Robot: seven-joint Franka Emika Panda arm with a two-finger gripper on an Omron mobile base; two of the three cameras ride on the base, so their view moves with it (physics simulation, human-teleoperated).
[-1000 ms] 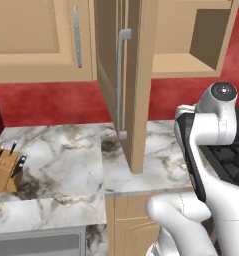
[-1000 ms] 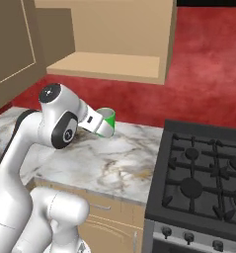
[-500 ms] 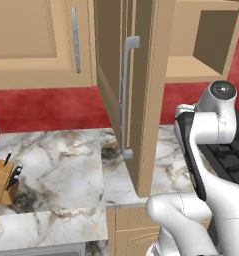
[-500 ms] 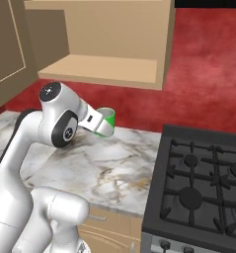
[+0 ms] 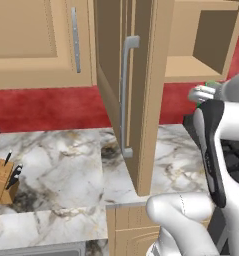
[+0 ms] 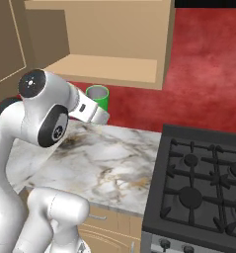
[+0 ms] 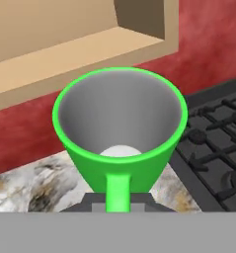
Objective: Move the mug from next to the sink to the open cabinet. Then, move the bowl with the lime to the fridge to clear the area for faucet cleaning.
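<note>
- the gripper [image 6: 100, 114] holds the green mug [image 6: 97, 97] upright by its handle, in the air below the open cabinet [image 6: 104, 67] shelf.
- raised too little, the mug's rim would strike the shelf's front edge.
- the swung-out cabinet door [image 5: 136, 95] stands near the arm, so a wide swing risks a knock.

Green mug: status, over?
Gripper shut on green grey-lined mug, upright above marble counter. Open tan wooden cabinet's shelf just above, not yet reached. Swung-out cabinet door alongside.

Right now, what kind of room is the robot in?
A kitchen, it looks like. There is a black gas stove beside a marble counter, tan wooden wall cabinets, and a knife block. The gripper holds a green mug below the open cabinet.
</note>
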